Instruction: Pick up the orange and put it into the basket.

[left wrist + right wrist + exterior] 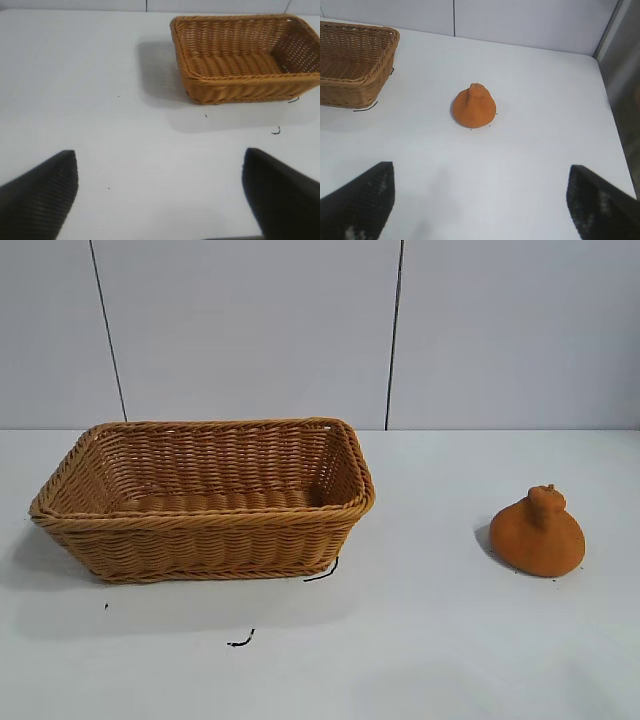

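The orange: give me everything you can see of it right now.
The orange is a matte burnt-orange fruit with rough skin, shaped like a squat dome with a knob on top. It sits upright on the white table, well to the right of the basket and apart from it. Nothing touches it but the table; the open right pincer is short of it.

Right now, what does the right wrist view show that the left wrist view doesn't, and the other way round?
Only the right wrist view shows the orange, sitting on the table apart from the basket, and the right gripper, fingers spread wide and empty. Only the left wrist view shows the left gripper, also open and empty, and the basket's whole interior, which holds nothing. Both show the basket and the white table with small black marks near the basket.
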You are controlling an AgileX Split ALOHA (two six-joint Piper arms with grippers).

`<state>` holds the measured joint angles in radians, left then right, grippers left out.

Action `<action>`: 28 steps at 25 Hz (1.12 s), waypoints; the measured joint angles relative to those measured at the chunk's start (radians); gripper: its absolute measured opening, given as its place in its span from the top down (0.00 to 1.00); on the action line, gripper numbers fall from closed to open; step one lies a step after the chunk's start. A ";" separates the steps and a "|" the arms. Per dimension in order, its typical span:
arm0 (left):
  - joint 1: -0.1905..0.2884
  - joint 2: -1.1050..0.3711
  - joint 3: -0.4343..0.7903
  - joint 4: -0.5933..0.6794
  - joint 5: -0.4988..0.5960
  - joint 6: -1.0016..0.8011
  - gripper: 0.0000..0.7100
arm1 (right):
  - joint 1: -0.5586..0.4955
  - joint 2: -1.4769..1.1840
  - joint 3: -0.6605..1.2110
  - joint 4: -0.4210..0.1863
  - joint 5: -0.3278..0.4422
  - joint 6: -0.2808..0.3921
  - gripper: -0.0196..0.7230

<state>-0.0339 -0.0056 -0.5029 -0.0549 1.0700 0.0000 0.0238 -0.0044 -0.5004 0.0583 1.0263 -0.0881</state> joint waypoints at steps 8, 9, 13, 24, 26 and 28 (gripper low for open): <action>0.000 0.000 0.000 0.000 0.000 0.000 0.10 | 0.000 0.065 -0.024 0.000 0.001 0.037 0.08; 0.000 0.000 0.000 0.000 0.000 0.000 0.10 | 0.000 0.112 -0.042 0.000 0.001 0.046 0.08; 0.000 0.000 0.000 0.000 0.000 0.000 0.10 | 0.000 0.352 -0.142 -0.027 -0.007 0.054 0.08; 0.000 0.000 0.000 0.000 0.000 0.000 0.10 | 0.000 1.161 -0.489 0.017 -0.133 0.058 0.08; 0.000 0.000 0.000 0.000 0.000 0.000 0.10 | 0.000 1.299 -0.570 0.054 -0.133 0.049 0.08; 0.000 0.000 0.000 0.000 0.000 0.000 0.10 | 0.000 1.435 -0.656 0.074 -0.130 0.041 0.08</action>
<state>-0.0339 -0.0056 -0.5029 -0.0549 1.0700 0.0000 0.0238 1.4302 -1.1563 0.1322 0.8962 -0.0468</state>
